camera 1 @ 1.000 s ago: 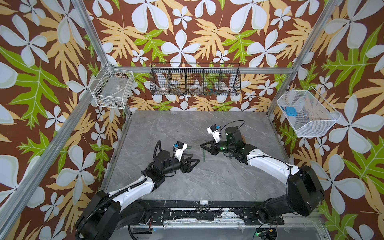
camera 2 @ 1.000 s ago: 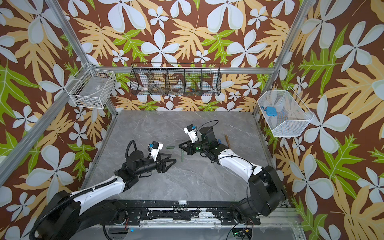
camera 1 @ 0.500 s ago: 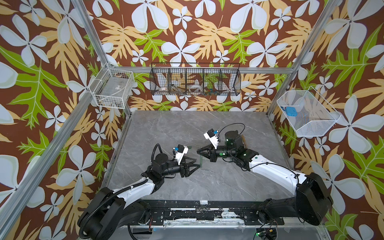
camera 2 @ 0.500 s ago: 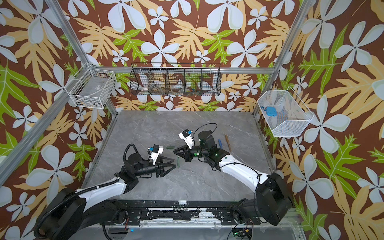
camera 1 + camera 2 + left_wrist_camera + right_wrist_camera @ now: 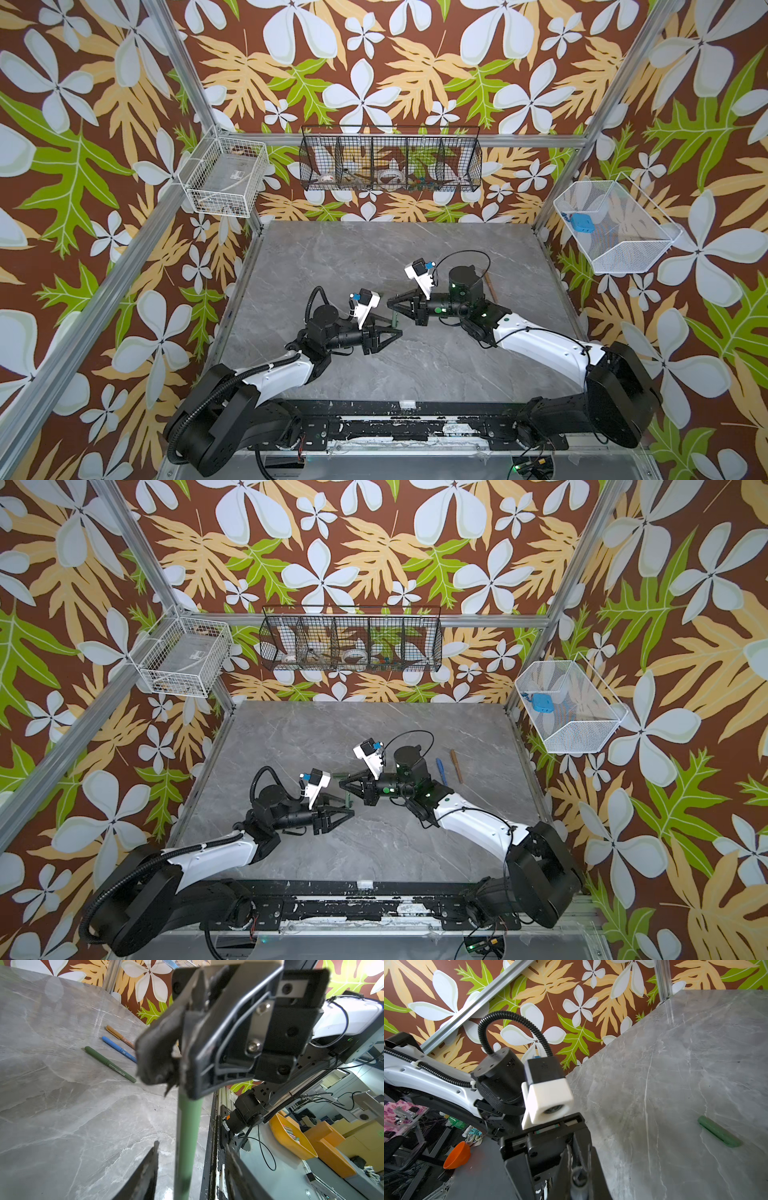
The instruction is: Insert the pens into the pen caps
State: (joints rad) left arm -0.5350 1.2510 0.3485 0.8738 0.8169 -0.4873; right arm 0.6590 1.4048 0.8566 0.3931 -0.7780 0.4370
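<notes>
Your right pincer pinched the last green pen clear of the table; your left pincer stood spread round its shaft, not touching. The green cap lay loose on the table nearby. Farther off, a second green pen, a blue pen and an orange pen looked capped: three done, one left, I judged.

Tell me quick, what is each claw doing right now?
The left gripper: open, fingers either side of the green pen, not yet gripping it.
The right gripper: shut on the green pen.
</notes>
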